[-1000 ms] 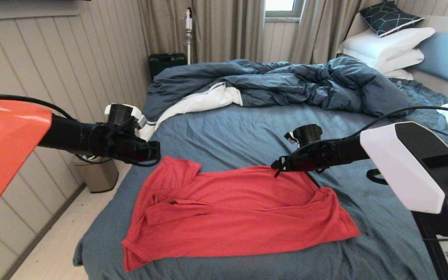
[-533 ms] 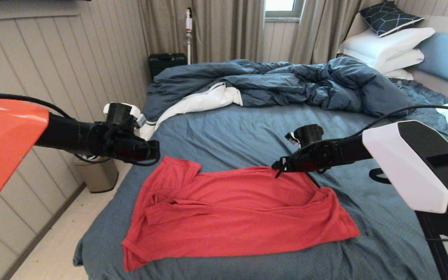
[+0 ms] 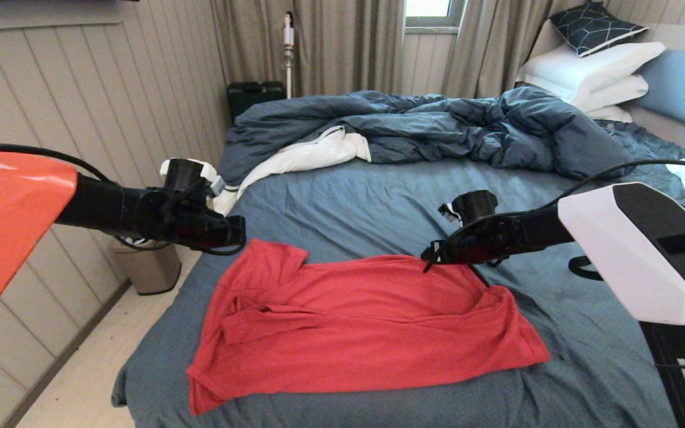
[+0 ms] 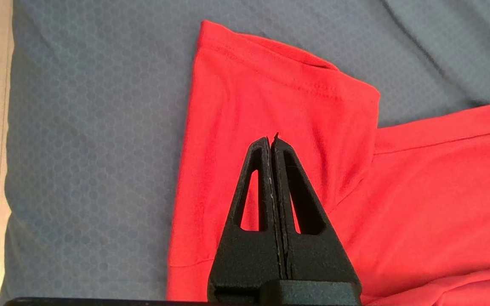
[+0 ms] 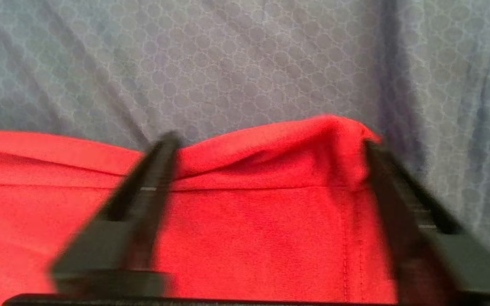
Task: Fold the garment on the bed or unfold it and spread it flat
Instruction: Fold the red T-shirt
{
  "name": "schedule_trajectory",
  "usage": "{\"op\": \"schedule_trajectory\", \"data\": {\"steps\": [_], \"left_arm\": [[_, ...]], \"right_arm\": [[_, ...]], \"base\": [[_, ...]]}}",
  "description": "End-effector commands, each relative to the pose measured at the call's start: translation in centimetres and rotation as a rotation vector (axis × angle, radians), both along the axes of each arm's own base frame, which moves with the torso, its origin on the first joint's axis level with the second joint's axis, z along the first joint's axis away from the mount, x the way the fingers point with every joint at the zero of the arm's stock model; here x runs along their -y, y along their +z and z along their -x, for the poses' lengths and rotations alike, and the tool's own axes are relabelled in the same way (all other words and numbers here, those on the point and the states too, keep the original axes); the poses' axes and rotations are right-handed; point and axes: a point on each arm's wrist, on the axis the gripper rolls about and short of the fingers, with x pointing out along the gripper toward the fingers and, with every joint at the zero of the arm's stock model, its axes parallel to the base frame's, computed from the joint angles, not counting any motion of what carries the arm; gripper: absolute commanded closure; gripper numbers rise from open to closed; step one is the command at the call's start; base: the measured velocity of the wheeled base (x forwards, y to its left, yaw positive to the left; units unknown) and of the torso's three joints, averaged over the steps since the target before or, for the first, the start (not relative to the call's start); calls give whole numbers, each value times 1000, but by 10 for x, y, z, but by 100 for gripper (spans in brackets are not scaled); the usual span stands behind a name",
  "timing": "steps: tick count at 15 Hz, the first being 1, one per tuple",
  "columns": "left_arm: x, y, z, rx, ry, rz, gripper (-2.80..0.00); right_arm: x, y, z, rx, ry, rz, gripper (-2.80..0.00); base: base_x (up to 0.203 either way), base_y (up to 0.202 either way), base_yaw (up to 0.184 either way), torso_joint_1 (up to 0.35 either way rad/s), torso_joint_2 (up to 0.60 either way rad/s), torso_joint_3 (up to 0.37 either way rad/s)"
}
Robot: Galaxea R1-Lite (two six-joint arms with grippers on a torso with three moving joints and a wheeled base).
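The red T-shirt [image 3: 354, 321] lies on the near part of the bed [image 3: 378, 196], on the blue sheet [image 3: 592, 345]. It is spread out wide, but it is not flat. One side is folded over on the robot's left, and a flap sticks out toward the near corner on the right. The bottom corner on the left hangs close to the edge of the bed.

The left gripper [image 3: 236, 233] hangs in the air above the far left corner of the shirt. In the left wrist view its two black fingers [image 4: 266, 170] are pressed together and hold nothing. The sleeve [image 4: 279, 110] lies flat on the sheet under them.

The right gripper [image 3: 429, 261] is down at the far edge of the shirt, on the right side. In the right wrist view its fingers [image 5: 151, 178] are spread wide apart. A small bump of red cloth [image 5: 304, 140] at the shirt's edge sits between them. The fingers are not squeezing the cloth.

Behind the shirt there is a bare stretch of sheet. Farther back a dark blue duvet [image 3: 437, 128] lies in a messy heap across the bed, with its white inside [image 3: 307, 154] showing on the left. White pillows [image 3: 592, 68] are stacked at the far right by the light blue headboard [image 3: 684, 86], and a dark patterned cushion [image 3: 592, 24] sits on top of them.

On the floor to the left, a small bin [image 3: 146, 267] stands by the wall. Curtains [image 3: 342, 44] hang at the far end of the room.
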Motion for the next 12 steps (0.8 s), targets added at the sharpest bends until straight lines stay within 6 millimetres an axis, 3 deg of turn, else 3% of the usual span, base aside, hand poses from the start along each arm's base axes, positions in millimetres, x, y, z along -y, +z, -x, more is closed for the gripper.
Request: {"op": "schedule_trajectory", "data": {"steps": [1,12], "left_arm": [[0,0,0,-1,0,0,0],[3,-3,0,-8,-8,-1,0]], "right_arm": [[0,0,0,1,0,-1,0],[5,12,2,25,-10,-1,0]], "base": [[0,0,0,0,0,0],[0,0,0,0,0,0]]}}
